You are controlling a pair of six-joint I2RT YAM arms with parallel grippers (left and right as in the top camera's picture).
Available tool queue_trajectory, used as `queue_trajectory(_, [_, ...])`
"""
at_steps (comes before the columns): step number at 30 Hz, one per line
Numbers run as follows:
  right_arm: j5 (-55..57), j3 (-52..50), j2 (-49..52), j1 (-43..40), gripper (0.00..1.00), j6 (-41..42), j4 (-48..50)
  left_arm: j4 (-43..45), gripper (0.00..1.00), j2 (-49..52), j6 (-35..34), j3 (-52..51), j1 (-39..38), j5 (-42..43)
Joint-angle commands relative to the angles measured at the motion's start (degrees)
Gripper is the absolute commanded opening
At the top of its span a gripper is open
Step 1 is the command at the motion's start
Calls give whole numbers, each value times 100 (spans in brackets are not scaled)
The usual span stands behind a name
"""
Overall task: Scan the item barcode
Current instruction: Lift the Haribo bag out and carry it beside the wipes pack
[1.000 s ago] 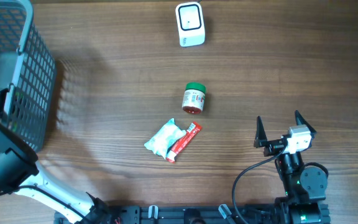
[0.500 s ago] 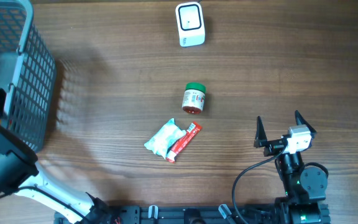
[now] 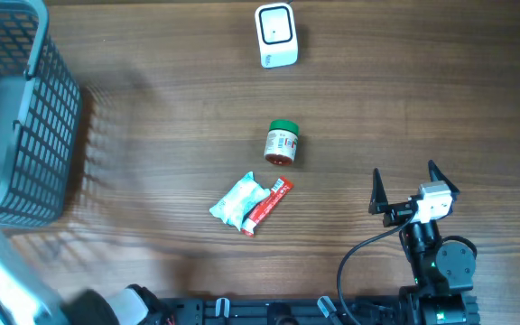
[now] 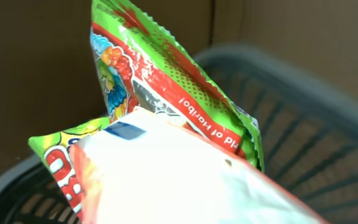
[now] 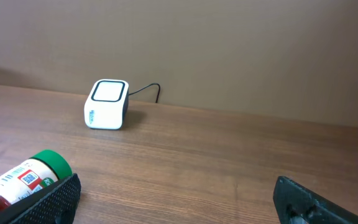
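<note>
**Tabletop** (image 3: 152,181): one, brown wood grain.
**Scanner** (image 3: 276,34): one, a white rounded box with a dark-rimmed window, at 12 o'clock.
**Basket** (image 3: 52,135): one, grey plastic lattice, at 9 to 10 o'clock.
**Jar** (image 3: 282,143): one, green lid, on its side at centre.
**Packets:** two, touching, at 7 o'clock of the jar. One is a white packet (image 3: 236,203), crinkled; the other a red packet (image 3: 267,206), slim.
**Sweets bag** (image 4: 166,106): one, glossy green-and-red film with a zigzag edge. It fills the left wrist view above the basket.
**Left jaws:** clamped on the sweets bag.
**Right gripper** (image 3: 404,170): at 4 o'clock, jaws wide apart, empty.
</note>
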Motion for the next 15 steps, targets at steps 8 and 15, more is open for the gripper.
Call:
queue_trajectory(8, [70, -4, -24, -20, 100, -7, 15, -1298, 4, -1668, -1777, 70, -2297, 396])
queue_trajectory(15, [70, -4, -24, -20, 100, -7, 15, -2538, 4, -1670, -2083, -13, -3950, 238])
